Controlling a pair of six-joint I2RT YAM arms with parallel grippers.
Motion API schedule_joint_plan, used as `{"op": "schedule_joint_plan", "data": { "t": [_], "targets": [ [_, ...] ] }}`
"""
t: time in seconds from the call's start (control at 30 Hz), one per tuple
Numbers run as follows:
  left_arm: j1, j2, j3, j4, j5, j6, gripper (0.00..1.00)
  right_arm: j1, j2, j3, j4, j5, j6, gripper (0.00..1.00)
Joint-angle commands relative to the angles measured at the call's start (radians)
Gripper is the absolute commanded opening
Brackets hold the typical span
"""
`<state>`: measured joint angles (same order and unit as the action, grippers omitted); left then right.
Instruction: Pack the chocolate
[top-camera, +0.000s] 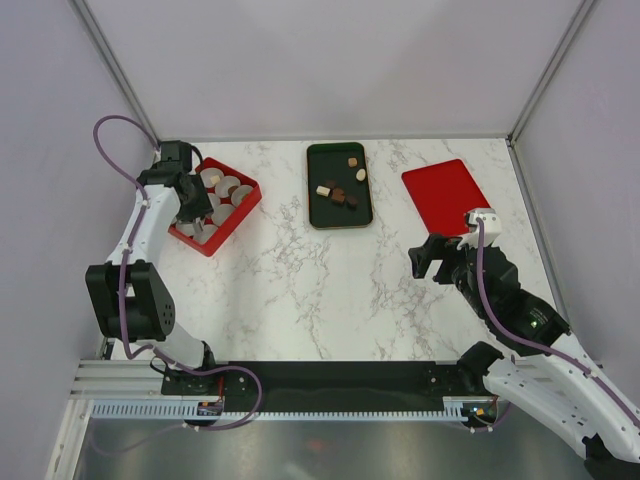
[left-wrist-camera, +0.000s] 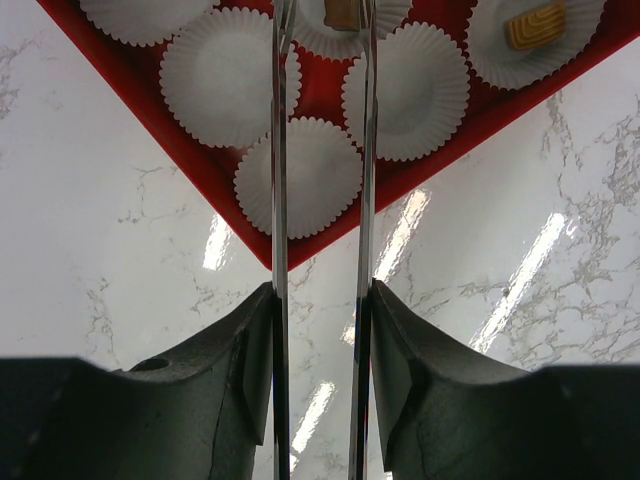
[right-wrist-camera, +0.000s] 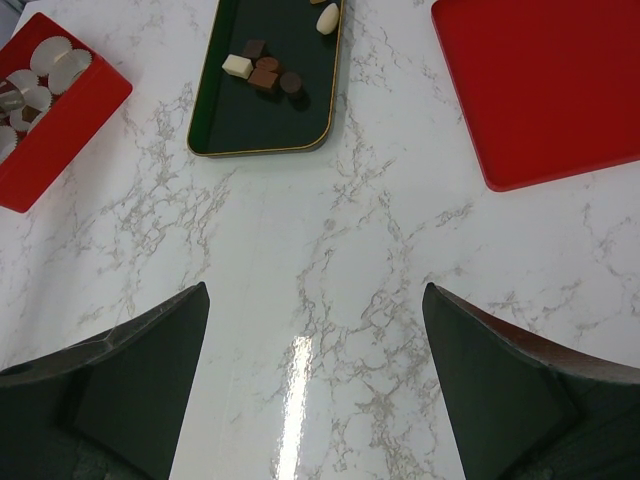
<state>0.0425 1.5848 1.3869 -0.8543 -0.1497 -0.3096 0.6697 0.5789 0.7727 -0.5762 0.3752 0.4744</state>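
Left jaws grip slim metal tongs (left-wrist-camera: 279, 150) over fluted paper cups (left-wrist-camera: 215, 75); right jaws gaping above veined marble (right-wrist-camera: 330, 250).

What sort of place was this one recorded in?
Likely a lab robot cell: plain walls box in a marble-look table, two arms are bolted to a rail at its near edge, and the left claw holds tongs over a box of paper cups.
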Motion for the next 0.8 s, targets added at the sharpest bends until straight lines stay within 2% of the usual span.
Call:
{"op": "schedule_joint_plan", "data": {
  "t": [0.0, 0.17, 0.23, 0.33, 0.47, 0.67, 0.77],
  "targets": [
    [-0.003, -0.054, 0.040, 0.023, -0.008, -0.008, 0.47, 0.001, -0.005, 0.034, 0.029, 0.010, -0.002, 0.97],
    [-0.032, -0.112, 0.084, -0.003, 0.057, 0.004, 0.47, 0.002, -0.001, 0.037, 0.029, -0.004, 0.010, 0.96],
    [-0.087, -0.138, 0.110, -0.014, 0.076, 0.007, 0.47, 0.002, 0.002, 0.039, 0.027, -0.013, 0.015, 0.97],
    [-0.194, -0.158, 0.139, -0.026, 0.095, 0.007, 0.47, 0.001, 0.006, 0.039, 0.027, -0.013, 0.018, 0.96],
    [-0.396, -0.143, 0.167, -0.025, 0.102, -0.031, 0.47, 0.001, 0.003, 0.040, 0.022, -0.009, 0.027, 0.96],
    [-0.610, -0.027, 0.216, 0.015, 0.090, -0.051, 0.47, 0.001, -0.004, 0.046, 0.007, 0.001, 0.029, 0.96],
    [-0.671, 0.053, 0.242, 0.029, 0.070, -0.068, 0.47, 0.001, -0.005, 0.051, -0.001, 0.010, 0.027, 0.96]
  ]
}}
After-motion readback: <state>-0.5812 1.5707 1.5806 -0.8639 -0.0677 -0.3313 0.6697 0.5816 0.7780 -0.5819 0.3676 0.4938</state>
